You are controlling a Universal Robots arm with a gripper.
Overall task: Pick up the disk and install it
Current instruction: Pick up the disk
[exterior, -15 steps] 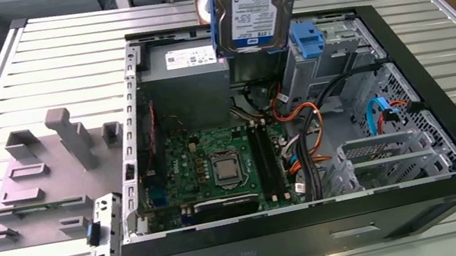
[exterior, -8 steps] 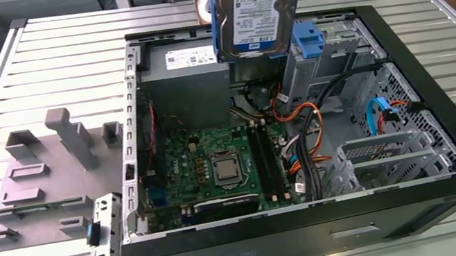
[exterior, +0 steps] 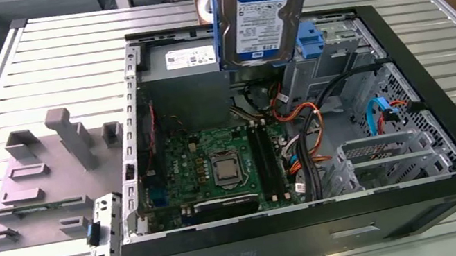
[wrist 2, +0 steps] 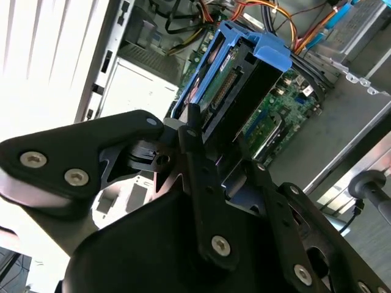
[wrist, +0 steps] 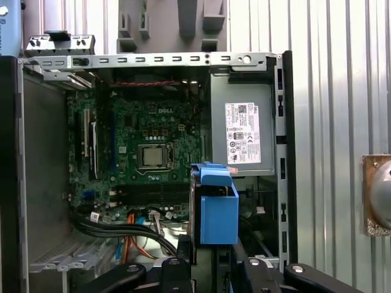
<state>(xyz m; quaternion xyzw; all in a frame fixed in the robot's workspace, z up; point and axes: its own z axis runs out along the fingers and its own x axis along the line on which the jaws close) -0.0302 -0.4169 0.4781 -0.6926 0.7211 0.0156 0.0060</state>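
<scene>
The disk (exterior: 264, 12), a silver hard drive with a blue-and-white label and a blue bracket on its edges, hangs upright above the back of the open computer case (exterior: 447, 96). It is over the gap between the grey power supply (exterior: 183, 58) and the blue drive bay (exterior: 316, 38). In the second wrist view my gripper (wrist 2: 223, 152) is shut on the disk (wrist 2: 235, 79), with black fingers (wrist 2: 198, 165) pressing on both flat sides. In the first wrist view the disk's blue bracket (wrist: 217, 210) sticks out beyond the gripper (wrist: 211, 259), beside the power supply (wrist: 241, 131).
The case lies on its side on a slatted metal table (exterior: 37, 56), with the motherboard (exterior: 207, 167), cables (exterior: 302, 122) and a metal cage (exterior: 384, 157) exposed. A grey fixture (exterior: 40, 182) with upright posts stands on the exterior view's left. A small metal panel (exterior: 105, 230) leans at the case corner.
</scene>
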